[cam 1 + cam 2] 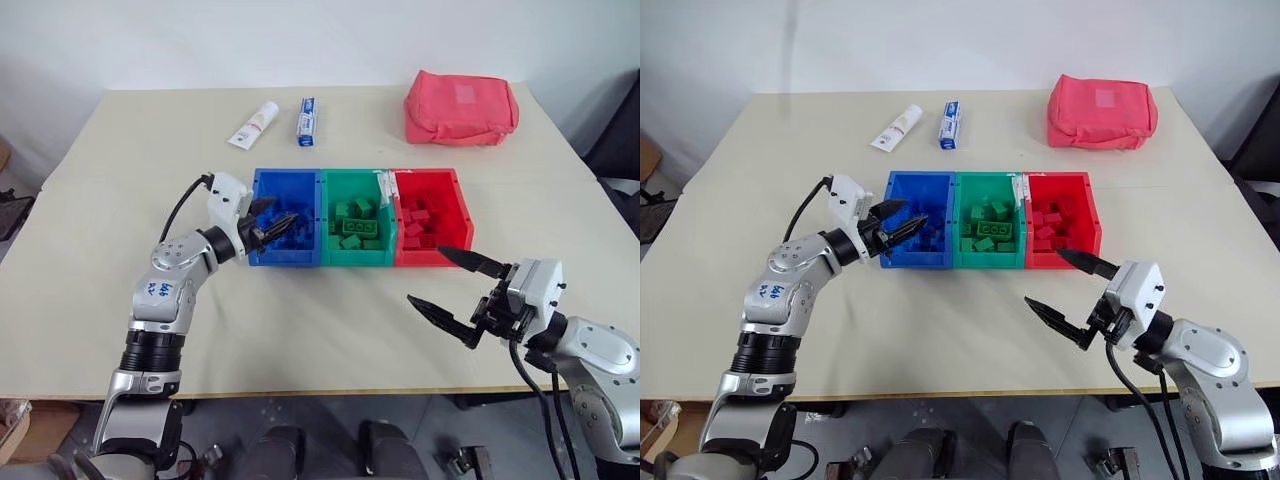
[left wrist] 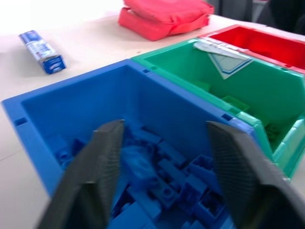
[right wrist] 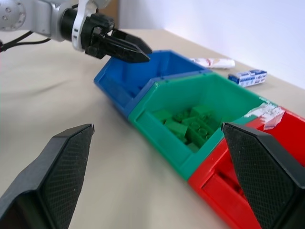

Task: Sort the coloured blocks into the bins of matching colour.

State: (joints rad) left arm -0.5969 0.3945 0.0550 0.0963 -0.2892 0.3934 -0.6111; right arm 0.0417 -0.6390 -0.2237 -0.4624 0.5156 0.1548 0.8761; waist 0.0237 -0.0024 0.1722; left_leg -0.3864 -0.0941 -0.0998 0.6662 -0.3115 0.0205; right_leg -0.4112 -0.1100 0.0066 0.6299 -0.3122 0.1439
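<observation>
Blue blocks [image 2: 162, 181] lie under the open left hand [image 2: 162, 167].

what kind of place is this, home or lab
Probably a lab or test room rather than a home: a plain beige table against a bare white wall, set with three joined blue, green and red plastic bins of studded toy bricks, a white tube, a small blue-and-white box and a pinkish-red fabric pouch.
</observation>
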